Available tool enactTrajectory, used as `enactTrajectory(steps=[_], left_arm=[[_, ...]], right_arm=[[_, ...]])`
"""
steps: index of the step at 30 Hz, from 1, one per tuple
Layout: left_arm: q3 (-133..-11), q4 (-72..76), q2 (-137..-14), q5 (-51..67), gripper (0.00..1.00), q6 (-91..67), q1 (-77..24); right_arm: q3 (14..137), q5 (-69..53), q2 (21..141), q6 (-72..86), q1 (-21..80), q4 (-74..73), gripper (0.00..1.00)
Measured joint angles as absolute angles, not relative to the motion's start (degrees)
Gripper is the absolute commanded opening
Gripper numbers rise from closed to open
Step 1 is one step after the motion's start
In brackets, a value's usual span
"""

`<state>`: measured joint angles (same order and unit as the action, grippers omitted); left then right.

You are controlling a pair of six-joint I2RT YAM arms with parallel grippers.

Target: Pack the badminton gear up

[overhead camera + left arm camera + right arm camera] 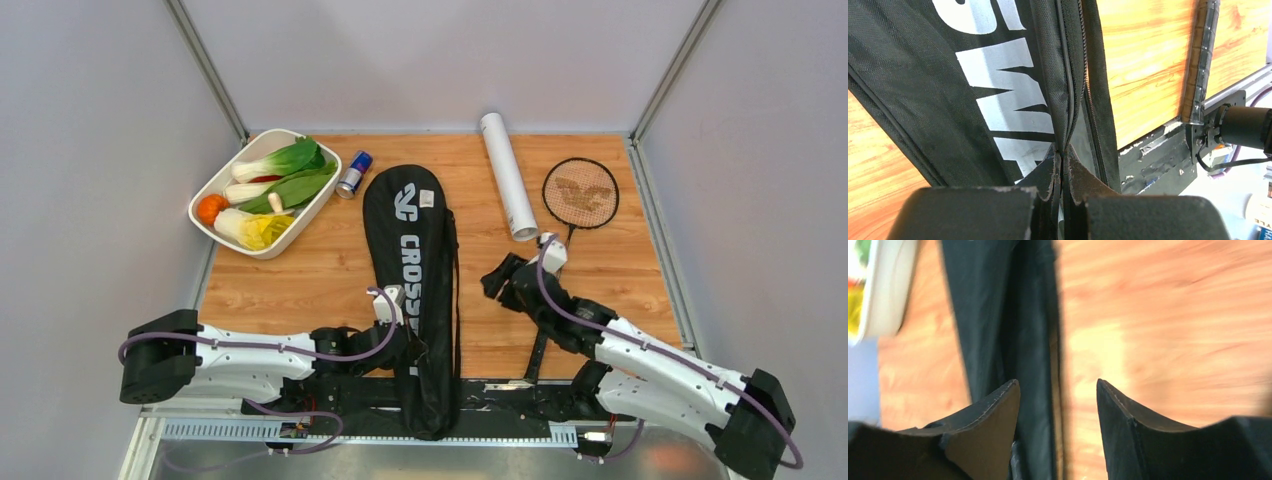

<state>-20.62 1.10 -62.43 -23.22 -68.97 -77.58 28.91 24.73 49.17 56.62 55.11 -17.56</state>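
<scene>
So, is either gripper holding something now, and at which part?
The left gripper pinches the black racket bag at its zippered side edge. The right gripper is open and holds nothing.

free: table [300,280] left of bag [415,230] | obstacles far right: tube [507,175], racket [580,192]

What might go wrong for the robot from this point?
The left gripper pinches only a thin fold of the racket bag near its zipper, so the fabric might slip out. The right arm lies over the shaft of the racket; swinging the open right gripper could knock it.
</scene>
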Motion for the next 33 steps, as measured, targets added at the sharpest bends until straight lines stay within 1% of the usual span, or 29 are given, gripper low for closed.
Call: enactTrajectory(steps=[4, 8, 11, 15, 21, 25, 26, 28, 31, 33], left_arm=[[-21.3, 0.3, -62.6, -23.2, 0.00, -67.7, -77.6], [-21.5, -0.4, -62.6, -23.2, 0.00, -66.4, -77.6], [-22.4, -2.4, -62.6, -23.7, 0.00, -65.3, -77.6], [-23.7, -4.8, -62.6, -24.8, 0.00, -64.0, -77.6], [-24.0, -5.8, -62.6, -24.9, 0.00, -62.3, -76.4], [-24.0, -5.4, -62.6, -24.1, 0.00, -59.9, -74.8], [-24.0, -4.9, -62.6, -23.8, 0.00, -58.9, -74.5], [-24.0, -3.0, -62.6, -22.7, 0.00, -55.9, -74.1], [-24.0, -0.7, -62.6, -21.3, 0.00, -51.3, -73.8], [-24.0, 0.2, -62.6, -20.4, 0.00, -48.6, -73.8]], right_arm=[[30.5, 25.6, 49.4, 51.9, 39.9, -22.3, 0.67], [32.0, 23.8, 53.9, 45.4, 25.0, -25.3, 0.70], [32.3, 21.8, 57.9, 41.8, 17.7, -27.0, 0.73], [32.2, 19.7, 59.7, 39.0, 14.5, -28.6, 0.74], [32.1, 15.2, 64.1, 36.9, 12.1, -26.4, 0.72], [31.3, 13.1, 67.7, 36.3, 11.1, -25.0, 0.68], [30.9, 12.9, 68.0, 36.3, 11.0, -24.7, 0.66], [30.1, 12.3, 68.4, 36.2, 10.6, -23.7, 0.58], [29.6, 11.6, 68.9, 35.8, 9.6, -21.8, 0.39], [29.2, 11.1, 69.5, 35.7, 8.5, -19.7, 0.23]])
